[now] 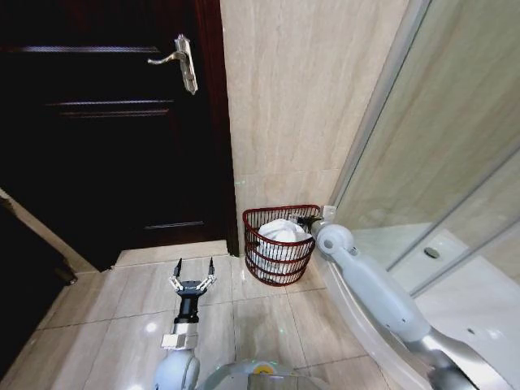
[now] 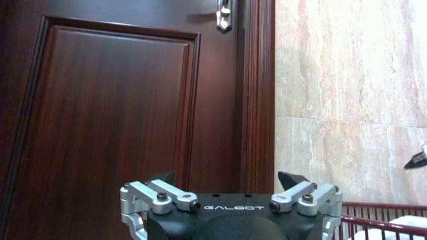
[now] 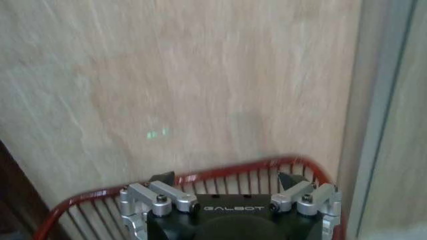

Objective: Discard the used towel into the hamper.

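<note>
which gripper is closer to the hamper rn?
Right. The right gripper sits open over the hamper rim, above the white towel inside. The left gripper hangs open above the floor tiles, beside the hamper.

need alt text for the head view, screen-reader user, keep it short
A white towel lies in the dark red hamper on the tile floor against the beige wall, with the right hand at the hamper's rim over the towel. The left hand hangs open above the floor tiles, facing a dark wooden door.
</note>
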Robot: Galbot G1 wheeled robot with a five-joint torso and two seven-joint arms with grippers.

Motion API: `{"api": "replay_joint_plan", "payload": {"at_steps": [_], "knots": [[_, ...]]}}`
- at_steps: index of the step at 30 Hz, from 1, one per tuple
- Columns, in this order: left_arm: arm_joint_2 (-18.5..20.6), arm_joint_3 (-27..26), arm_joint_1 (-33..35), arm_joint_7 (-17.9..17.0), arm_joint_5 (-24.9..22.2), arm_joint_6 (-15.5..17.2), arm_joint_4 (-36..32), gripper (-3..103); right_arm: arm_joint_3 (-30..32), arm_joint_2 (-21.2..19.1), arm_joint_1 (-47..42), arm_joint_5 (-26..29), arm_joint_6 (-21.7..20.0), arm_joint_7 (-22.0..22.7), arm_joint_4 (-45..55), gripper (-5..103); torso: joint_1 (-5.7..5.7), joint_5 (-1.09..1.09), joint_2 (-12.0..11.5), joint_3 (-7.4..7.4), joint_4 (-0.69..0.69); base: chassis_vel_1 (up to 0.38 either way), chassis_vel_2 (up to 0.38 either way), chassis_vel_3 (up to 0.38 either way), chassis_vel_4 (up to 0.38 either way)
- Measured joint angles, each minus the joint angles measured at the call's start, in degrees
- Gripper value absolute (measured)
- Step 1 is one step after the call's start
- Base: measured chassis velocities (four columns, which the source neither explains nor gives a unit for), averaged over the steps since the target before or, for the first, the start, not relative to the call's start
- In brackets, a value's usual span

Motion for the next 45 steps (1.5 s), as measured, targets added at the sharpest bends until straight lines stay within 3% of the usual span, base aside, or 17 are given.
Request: {"api": "replay_joint_plan", "payload": {"at_steps": [2, 5, 9, 13, 20, 26, 30, 35, 39, 45], "knots": [[0.0, 0.0, 0.0, 0.0, -0.1, 0.1, -0.2, 100, 1.0, 0.0, -1.0, -1.8, 0.6, -1.2, 0.6, 100, 0.0, 0.0, 0.0, 0.0, 0.0, 0.0, 0.0, 0.0, 0.0], [0.1, -0.1, 0.0, 0.0, -0.7, 0.4, -0.7, 100, 5.5, 0.1, -7.3, -11.4, 4.0, -6.9, 3.5, 100, 0.0, 0.01, 0.0, 0.0, -0.01, 0.0, 0.0, 0.0, 0.0], [0.1, -0.1, 0.1, 0.0, -0.9, 0.6, -0.7, 100, 8.6, 0.5, -12.4, -17.7, 6.9, -10.5, 5.4, 100, 0.0, 0.0, 0.0, 0.0, -0.01, 0.0, 0.0, 0.0, 0.0], [0.0, 0.1, 0.1, 0.6, -0.9, 1.0, -0.6, 100, 14.8, 2.4, -21.8, -28.1, 12.4, -19.8, 8.2, 100, 0.0, -0.01, 0.0, -0.01, -0.01, 0.0, 0.0, 0.0, 0.0], [-0.2, 0.9, -0.2, 1.1, -0.7, 2.8, -0.2, 100, 19.0, 7.6, -31.8, -39.2, 20.3, -22.0, 10.2, 100, 0.0, -0.01, 0.0, -0.01, 0.0, 0.0, 0.0, 0.0, 0.0], [0.0, 0.4, -1.3, 1.4, -0.8, 6.3, -0.4, 100, 21.5, 12.1, -35.9, -43.9, 26.6, -23.8, 10.1, 100, -0.01, -0.01, 0.0, -0.01, 0.0, 0.0, 0.0, 0.0, 0.0], [0.6, -0.6, -2.4, 2.8, -2.2, 8.7, -0.7, 100, 25.5, 16.6, -39.7, -46.4, 31.0, -28.2, 9.8, 100, 0.0, 0.0, 0.0, 0.0, 0.0, 0.0, 0.0, 0.0, 0.0], [2.4, -1.7, -2.9, 4.7, -4.1, 14.0, -2.7, 100, 30.6, 22.4, -45.6, -50.8, 36.9, -34.1, 11.6, 100, 0.0, -0.02, 0.0, 0.0, -0.01, 0.0, 0.0, 0.0, 0.0], [3.9, -2.6, -3.3, 5.3, -4.5, 15.8, -3.1, 100, 32.0, 25.0, -48.9, -52.2, 39.6, -34.9, 11.9, 100, 0.0, -0.01, 0.0, 0.0, -0.01, 0.0, 0.0, 0.0, 0.0], [4.5, -2.9, -3.4, 5.4, -5.7, 16.5, -3.4, 100, 33.0, 25.7, -53.0, -51.8, 42.0, -34.0, 12.6, 100, 0.0, -0.01, 0.0, 0.0, -0.01, 0.0, 0.0, 0.0, 0.0]]}}
